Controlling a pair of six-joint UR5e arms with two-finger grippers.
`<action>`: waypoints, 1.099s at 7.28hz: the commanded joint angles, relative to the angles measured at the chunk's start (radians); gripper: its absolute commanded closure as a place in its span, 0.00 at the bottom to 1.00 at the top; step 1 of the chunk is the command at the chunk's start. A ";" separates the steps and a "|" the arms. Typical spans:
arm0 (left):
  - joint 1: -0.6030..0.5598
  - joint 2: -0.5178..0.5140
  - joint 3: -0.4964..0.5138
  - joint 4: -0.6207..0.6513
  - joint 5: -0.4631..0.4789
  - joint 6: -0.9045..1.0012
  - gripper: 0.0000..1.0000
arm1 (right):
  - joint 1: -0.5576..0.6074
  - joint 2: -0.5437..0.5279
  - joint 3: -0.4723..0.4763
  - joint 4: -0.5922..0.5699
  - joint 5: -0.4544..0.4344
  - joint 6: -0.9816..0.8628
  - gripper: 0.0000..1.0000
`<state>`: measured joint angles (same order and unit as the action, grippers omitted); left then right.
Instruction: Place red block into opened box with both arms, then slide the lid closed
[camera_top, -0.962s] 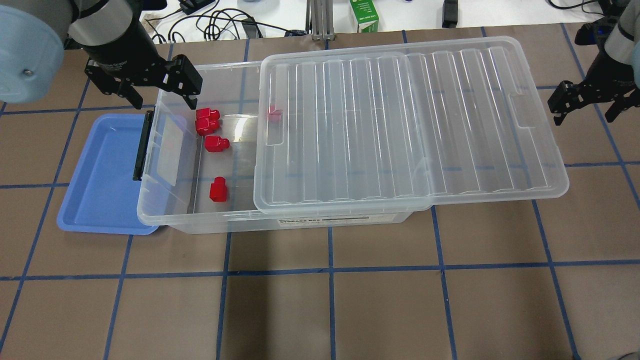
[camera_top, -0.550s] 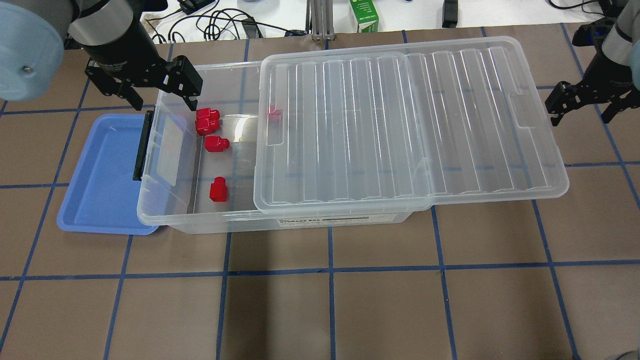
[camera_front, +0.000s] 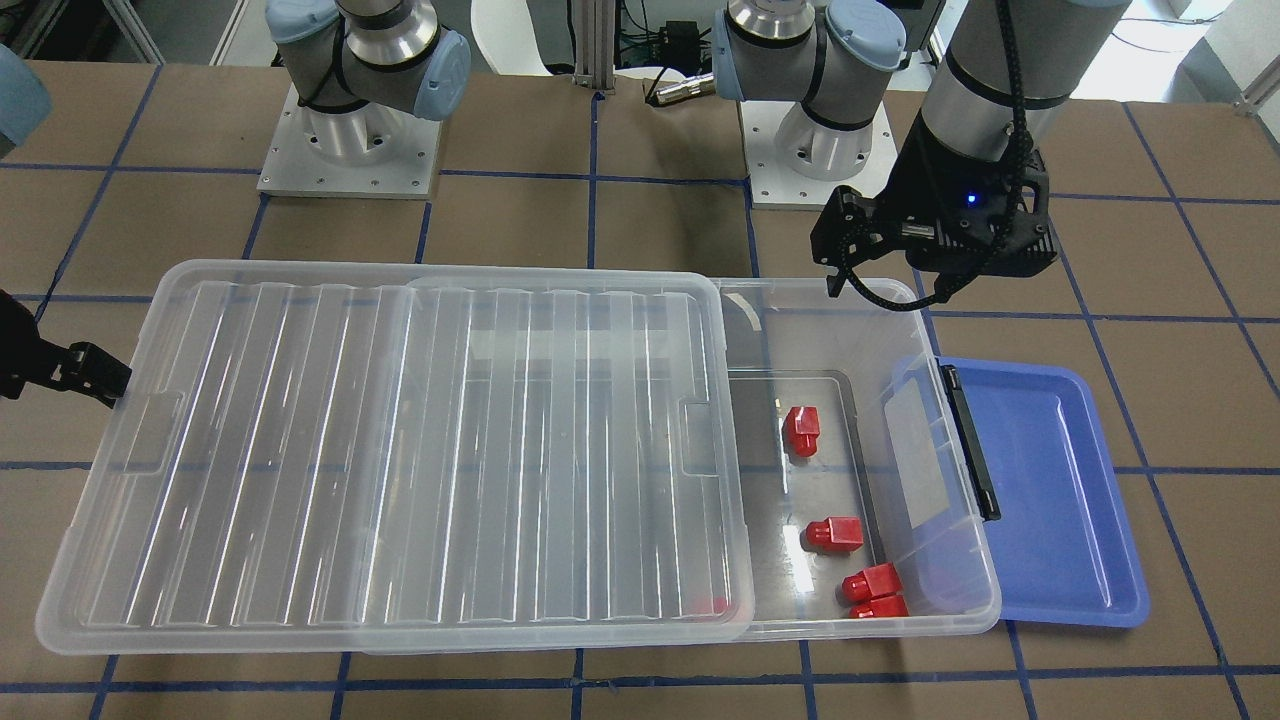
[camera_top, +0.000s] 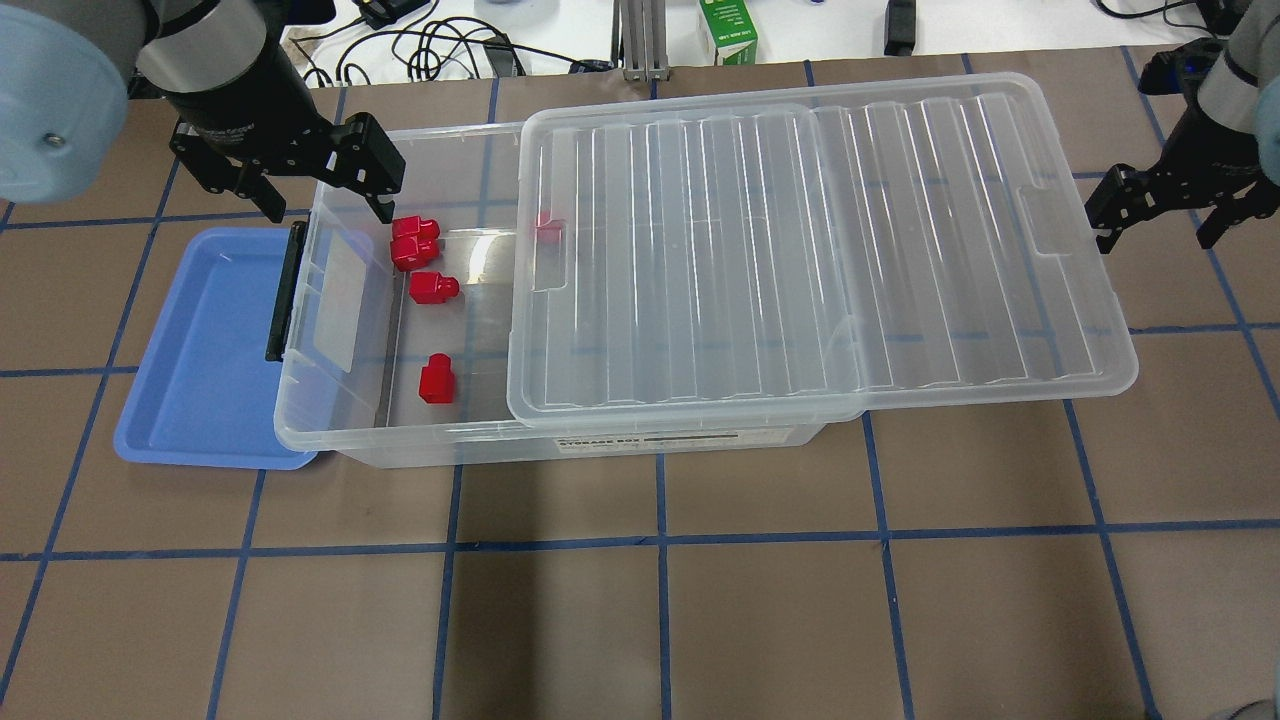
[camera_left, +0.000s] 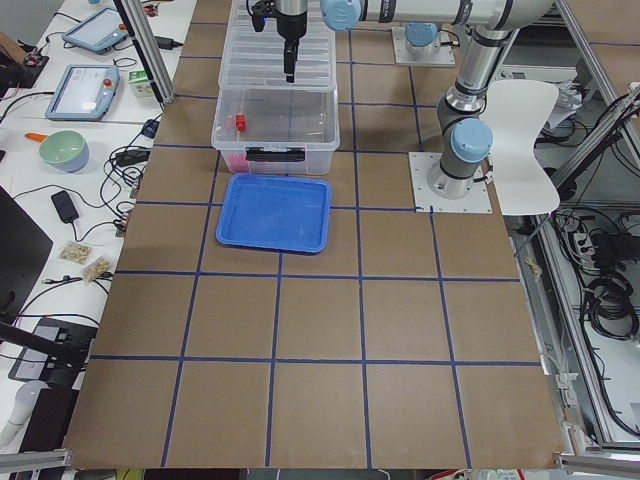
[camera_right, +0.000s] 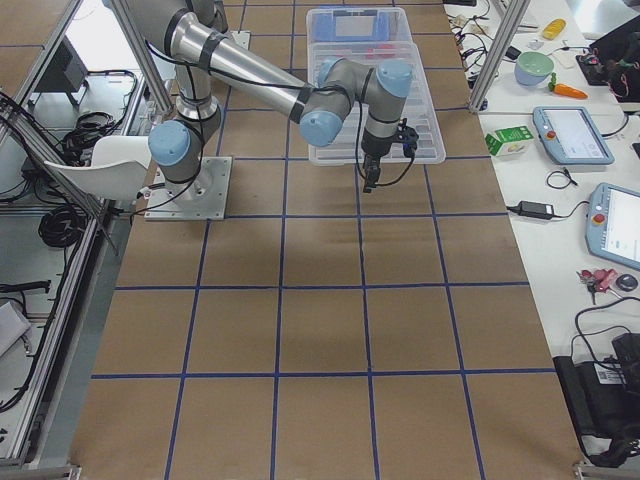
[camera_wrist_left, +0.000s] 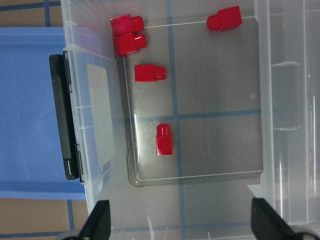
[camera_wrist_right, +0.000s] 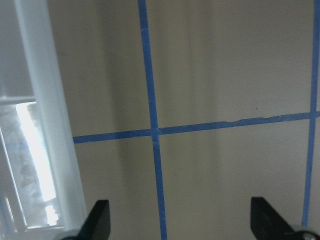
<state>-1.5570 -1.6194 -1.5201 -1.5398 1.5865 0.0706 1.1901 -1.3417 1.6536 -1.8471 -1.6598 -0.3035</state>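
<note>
1. The red block (camera_top: 436, 378) is lying on the floor of the box (camera_top: 600, 447). In the overhead view three more blocks are grouped toward 11 o'clock of it, so the filling looks done to me.
2. The lid (camera_top: 800, 250) is sitting on the box, overhanging toward 3 o'clock and leaving the 9 o'clock end uncovered.
3. The right tool (camera_top: 1155, 235) is hovering just off the lid's 3 o'clock short side, fingers spread wide and gripping nothing. In my judgement it should be meeting that side squarely near the notch and pushing straight toward 9 o'clock, so the lid is not skewing.
4. The left tool (camera_top: 325, 205) is hanging wide open and empty over the box's 11 o'clock corner. It can stay there, clear above the lid's path.
5. The left wrist view is showing a fifth block (camera_wrist_left: 224, 18) whole, while the overhead view is half hiding it under the lid's edge. The right wrist view is showing only bare table (camera_wrist_right: 225, 75) between its fingertips, with the lid's rim (camera_wrist_right: 50, 125) off at 9 o'clock.
6. The blue tray (camera_top: 200, 350) is lying at the box's 9 o'clock end.
</note>
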 joint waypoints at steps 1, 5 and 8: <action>0.000 0.001 0.008 -0.025 0.001 0.000 0.00 | 0.016 0.003 -0.001 -0.003 0.029 0.003 0.00; 0.002 0.003 0.009 -0.028 0.001 0.000 0.00 | 0.135 0.004 -0.003 -0.003 0.031 0.141 0.00; 0.002 0.004 0.009 -0.029 0.003 0.000 0.00 | 0.219 0.004 -0.003 -0.003 0.031 0.277 0.00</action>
<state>-1.5555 -1.6159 -1.5110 -1.5681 1.5884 0.0706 1.3729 -1.3377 1.6510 -1.8501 -1.6291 -0.0824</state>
